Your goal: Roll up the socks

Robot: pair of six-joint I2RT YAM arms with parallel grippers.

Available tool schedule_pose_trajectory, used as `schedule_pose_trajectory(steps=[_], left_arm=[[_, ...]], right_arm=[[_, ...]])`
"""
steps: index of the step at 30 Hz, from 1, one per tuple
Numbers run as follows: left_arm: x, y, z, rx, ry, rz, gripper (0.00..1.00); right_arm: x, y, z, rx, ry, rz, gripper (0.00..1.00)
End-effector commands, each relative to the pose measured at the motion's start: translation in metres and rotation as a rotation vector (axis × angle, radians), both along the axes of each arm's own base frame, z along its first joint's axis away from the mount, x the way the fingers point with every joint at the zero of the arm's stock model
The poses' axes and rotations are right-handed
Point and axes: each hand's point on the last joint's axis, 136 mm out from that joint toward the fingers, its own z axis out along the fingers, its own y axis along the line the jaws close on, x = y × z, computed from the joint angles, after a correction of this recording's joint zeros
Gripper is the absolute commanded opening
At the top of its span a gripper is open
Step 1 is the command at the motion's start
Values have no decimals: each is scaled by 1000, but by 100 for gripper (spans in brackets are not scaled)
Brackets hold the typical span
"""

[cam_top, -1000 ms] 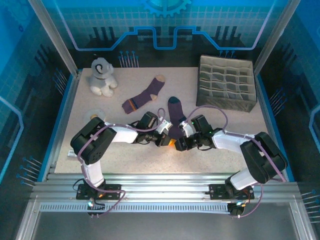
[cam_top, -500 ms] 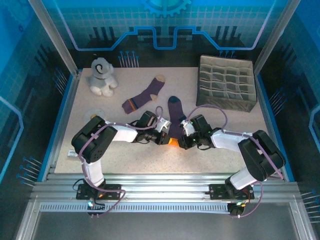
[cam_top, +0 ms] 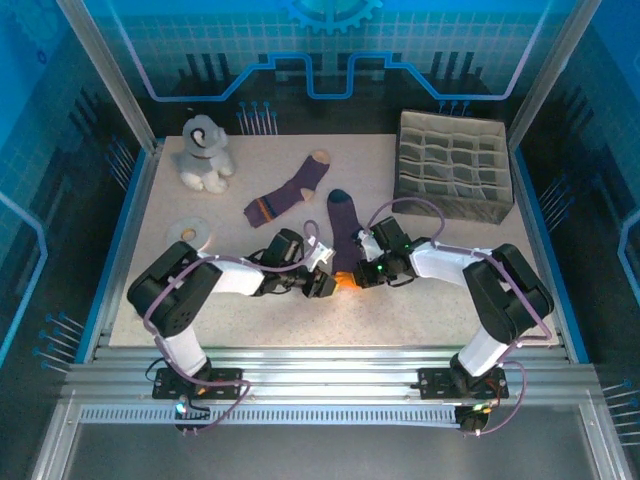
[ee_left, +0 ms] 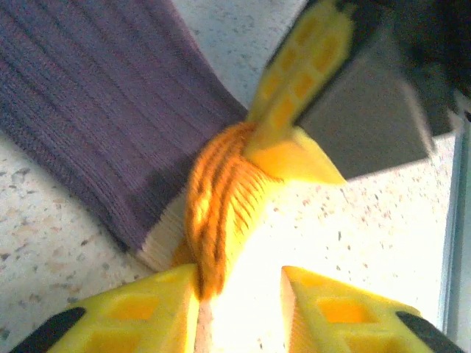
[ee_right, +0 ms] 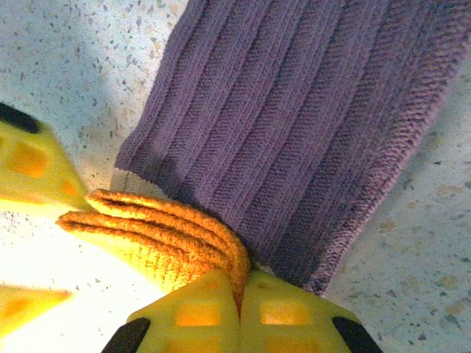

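— Where does the navy-toed sock lie?

— Near the middle of the table, with the toe toward 12 o'clock. Its orange cuff is at the 6 o'clock end and is bunched into folds.

— And the tools?

— The right tool comes in from 3 o'clock. Its fingers are pressed together and pinch the edge of the cuff. The left tool comes from 9 o'clock and stands spread. One of its fingers touches the cuff, the other is apart from it. The two tools are just beside each other.

— Where is the other sock?

— The tan-toed sock lies flat at about 11 o'clock from the first, apart from it, with the toe toward 1 o'clock.

— What else is on the table?

— A grey plush toy in the 10 o'clock corner, and a grey divider box at 2 o'clock, both well apart from the tools.
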Motion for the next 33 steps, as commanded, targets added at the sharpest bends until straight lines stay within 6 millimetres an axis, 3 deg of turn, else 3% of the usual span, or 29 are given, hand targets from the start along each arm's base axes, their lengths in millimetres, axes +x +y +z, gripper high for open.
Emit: schedule_pose_trajectory(steps=[1,6,9,14,21,33], left_arm=[[0,1,36,-18,-200,-79,35],[-10,5,76,14,-461,-184,35],[-17,10,87,121,-687,-263,42],[-13,15,78,265,-862,-333,43],[-10,-13,41,469,-1121,-494,30],[3,-26,2,553,-1123,-616,30]], right_arm=[[-28,-34,-37,-203,145,-30,1],[-29,-35,-39,-223,170,-13,1],[-30,-33,-39,-220,182,-1,1],[-35,-32,-42,-221,211,18,1],[-31,-32,-40,-222,230,25,2],[-32,-34,-39,-218,277,29,2]])
